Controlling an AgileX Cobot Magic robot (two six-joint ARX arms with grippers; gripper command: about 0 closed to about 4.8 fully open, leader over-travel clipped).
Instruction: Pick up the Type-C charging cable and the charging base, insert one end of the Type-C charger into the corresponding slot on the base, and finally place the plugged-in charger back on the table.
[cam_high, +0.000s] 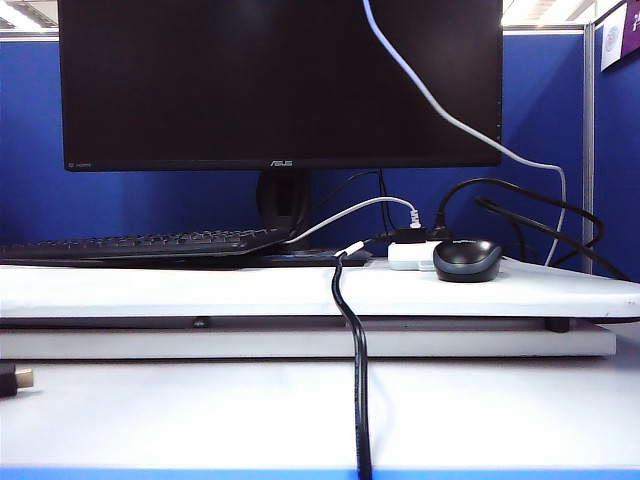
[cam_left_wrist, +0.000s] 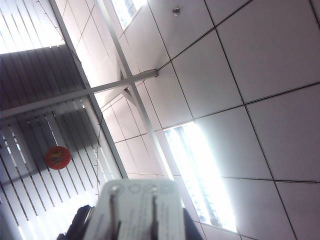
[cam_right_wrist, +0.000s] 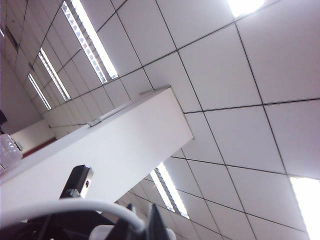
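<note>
Charging base (cam_left_wrist: 135, 210) sits clamped in left gripper's (cam_left_wrist: 134, 227) jaws — right gripper's (cam_right_wrist: 127, 227) jaws pinch Type-C charging cable (cam_right_wrist: 70, 207).

Wide white desk (cam_high: 200, 290), straight front edge, seen in exterior view. Black monitor (cam_high: 280, 80) on round stand at 12 o'clock. Black keyboard (cam_high: 140, 245) at 9 o'clock, near stand. Dark mouse (cam_high: 467, 259) at 3 o'clock, just beside small flat white box (cam_high: 408, 257) with black plugs in top. White cord (cam_high: 345, 212) arcs from keyboard side to box. Thick black cable (cam_high: 352, 340) runs from box, over front edge, down toward 6 o'clock. More black cables (cam_high: 540, 205) loop behind mouse.
</note>
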